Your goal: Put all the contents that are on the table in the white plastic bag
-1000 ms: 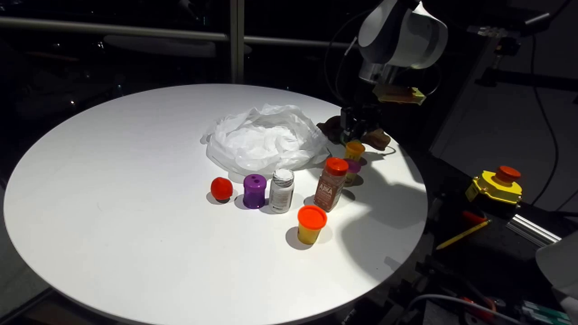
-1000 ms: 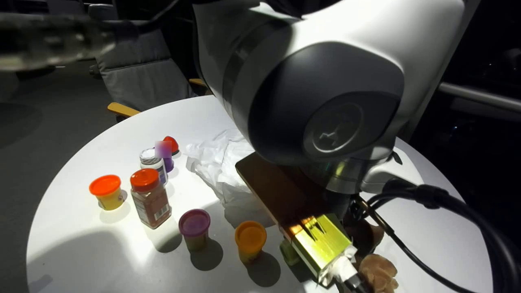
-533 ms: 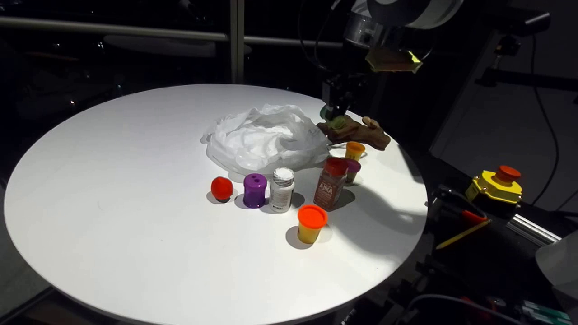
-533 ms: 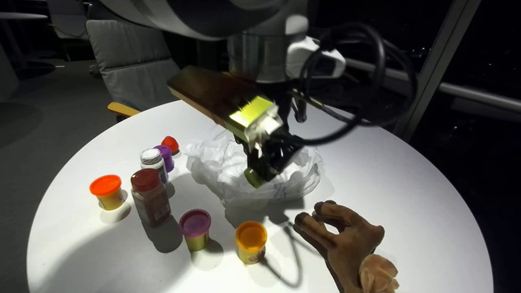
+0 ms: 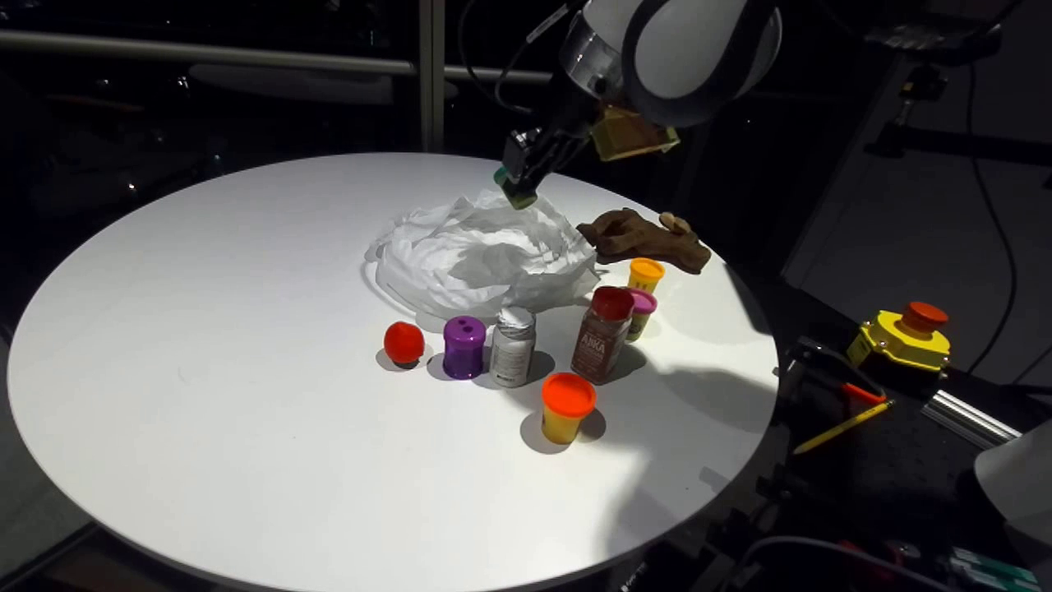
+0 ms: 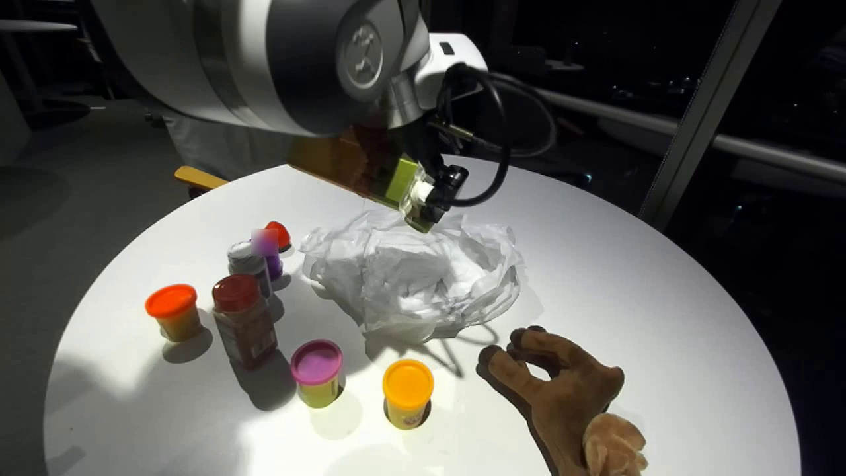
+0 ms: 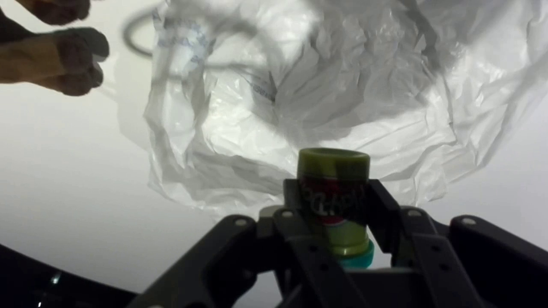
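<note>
Wrist view: tool pinching a teal-lidded tub by its sides, base pointing out over the white bag, likely so it drops clean once released. Bag mouth spread open, presumably to catch things from above. In an exterior view, tub hangs tilted above the bag, height and exact drop spot unclear; probably mid-placing. White bottle, purple container, red object, spice jar and orange-lidded tub sit on the tabletop near the bag, slim gaps between, which should let each be grabbed alone. In an exterior view, pink-lidded tub and yellow-lidded tub stand upright, lids up, good for a side grip; brown hand-shaped thing lies near the bag, maybe due to go in too.
</note>
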Robot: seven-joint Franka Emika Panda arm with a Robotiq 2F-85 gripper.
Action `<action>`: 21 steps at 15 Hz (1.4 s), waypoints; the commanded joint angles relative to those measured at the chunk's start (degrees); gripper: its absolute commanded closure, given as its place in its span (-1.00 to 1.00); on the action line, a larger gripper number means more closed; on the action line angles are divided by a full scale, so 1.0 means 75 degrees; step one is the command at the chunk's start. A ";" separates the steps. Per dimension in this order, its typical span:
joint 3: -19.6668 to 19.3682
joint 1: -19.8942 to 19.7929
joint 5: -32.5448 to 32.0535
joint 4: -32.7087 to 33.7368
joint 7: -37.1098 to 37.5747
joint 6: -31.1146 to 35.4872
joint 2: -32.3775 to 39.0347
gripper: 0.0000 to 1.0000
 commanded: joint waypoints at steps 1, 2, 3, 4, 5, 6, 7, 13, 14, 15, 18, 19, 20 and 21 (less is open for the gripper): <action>0.0574 -0.0535 0.0490 0.0649 -0.0313 0.1575 0.1232 0.67; 0.0765 -0.0755 0.0467 0.0820 -0.0312 0.1847 0.1544 0.67; 0.1053 -0.1123 0.0012 0.0943 0.0027 0.2034 0.1786 0.67; 0.1375 -0.1404 0.0198 0.1047 -0.0207 0.2138 0.2012 0.67; 0.1701 -0.1729 0.0052 0.1083 -0.0141 0.2195 0.2151 0.67; 0.1871 -0.1918 -0.0007 0.1205 -0.0150 0.2233 0.2338 0.67; 0.2157 -0.2224 -0.0159 0.1249 -0.0134 0.2225 0.2446 0.67; 0.3633 -0.3732 -0.1195 0.0715 0.0029 0.2222 0.1895 -0.79; 0.3896 -0.3987 -0.1343 0.0600 0.0081 0.2151 0.1753 -0.93; 0.4233 -0.4315 -0.1479 0.0393 0.0184 0.1999 0.1498 -1.00; 0.4657 -0.4773 -0.1071 -0.0419 0.0567 0.0395 0.0199 -1.00; 0.5427 -0.5536 -0.1320 -0.0647 0.0681 -0.0198 0.0049 -1.00; 0.5775 -0.5863 -0.1140 -0.0818 0.0706 -0.0812 -0.0237 -1.00; 0.6123 -0.6199 -0.0893 -0.1027 0.0734 -0.1396 -0.0582 -1.00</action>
